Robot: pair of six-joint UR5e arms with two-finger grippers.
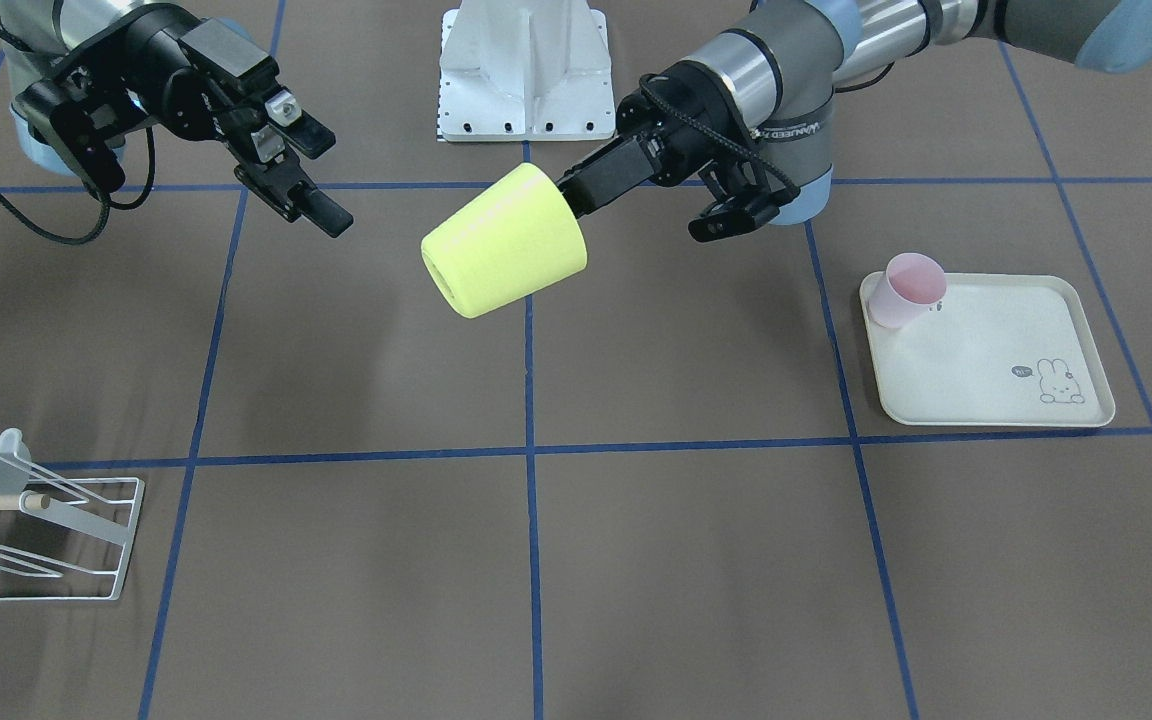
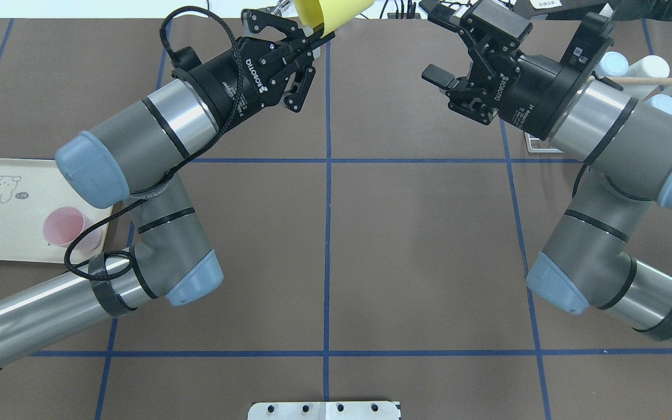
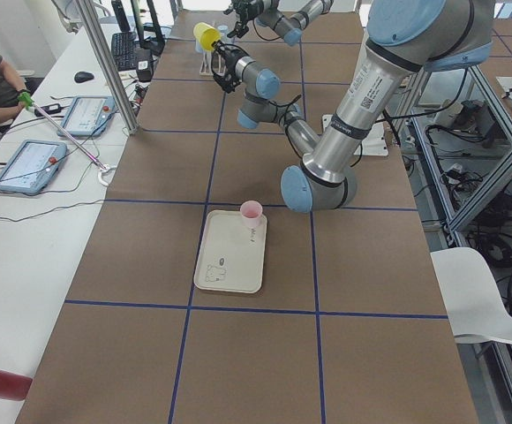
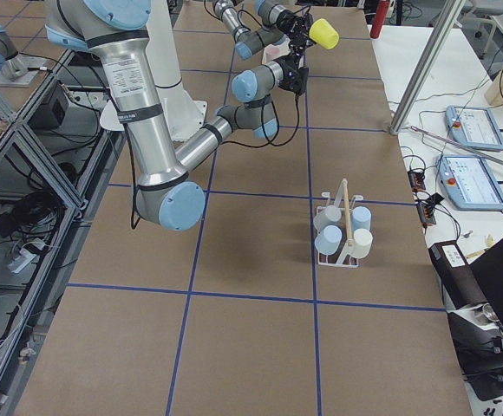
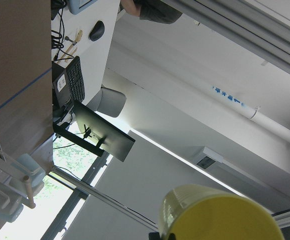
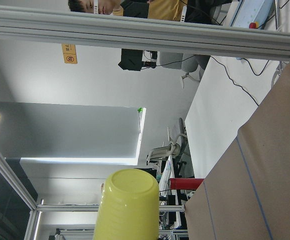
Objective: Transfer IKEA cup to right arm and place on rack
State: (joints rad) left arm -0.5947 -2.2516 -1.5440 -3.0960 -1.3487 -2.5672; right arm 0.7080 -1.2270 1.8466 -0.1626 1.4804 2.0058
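"ROBOTIQ" is read in white on the black body of the left gripper [image 2: 319,39] in the overhead view. The same brand is printed on the right gripper [image 2: 438,42]. Smaller white print beside each brand cannot be read. On the cream tray [image 1: 996,400], at the right of the front-facing view, a dark speech bubble [image 1: 1022,371] that appears to read "hi" is printed just beside a line-drawn rabbit [image 1: 1061,382]. White lettering on a wrist band of the left arm [image 1: 786,75] is only partly legible. An orange sign [image 6: 69,53] with a prohibition symbol is seen on a far wall, text unreadable. Blue markings [image 5: 228,96] overhead in the left wrist view are unreadable.
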